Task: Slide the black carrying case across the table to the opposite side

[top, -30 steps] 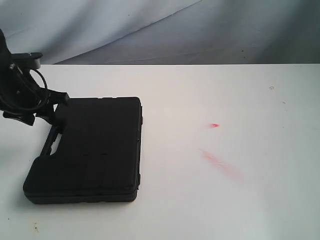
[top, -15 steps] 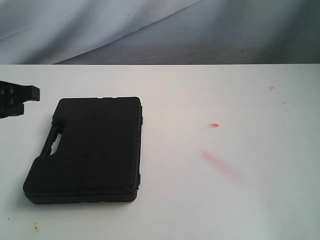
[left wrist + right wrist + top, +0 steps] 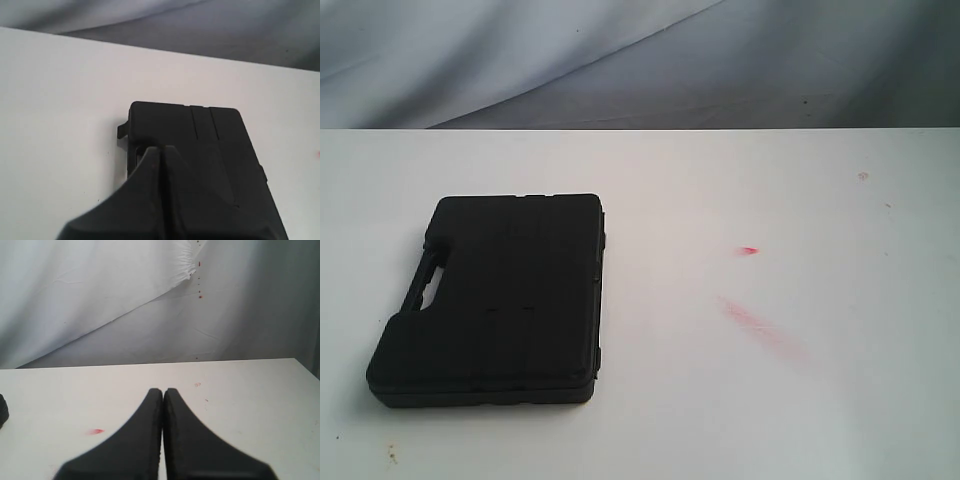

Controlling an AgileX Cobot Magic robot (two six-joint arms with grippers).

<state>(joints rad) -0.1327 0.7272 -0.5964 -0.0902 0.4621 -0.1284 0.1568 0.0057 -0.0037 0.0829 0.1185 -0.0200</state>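
The black carrying case (image 3: 500, 298) lies flat on the left part of the white table (image 3: 770, 400), its handle cut-out facing left. No arm or gripper shows in the exterior view. In the left wrist view my left gripper (image 3: 161, 150) is shut and empty, its tips hanging over the handle end of the case (image 3: 200, 145), apart from it. The right wrist view has my right gripper (image 3: 163, 391) shut on nothing above bare table, with only a sliver of the case (image 3: 3, 417) at the picture's edge.
Red smears (image 3: 760, 325) and a small red mark (image 3: 748, 250) stain the tabletop right of the case. A grey-white cloth backdrop (image 3: 620, 60) hangs behind the far table edge. Small specks dot the front left corner (image 3: 390, 455).
The left arm, which stood against the case's left end a second ago, has drawn back leftward and left the exterior view. The case has not moved.
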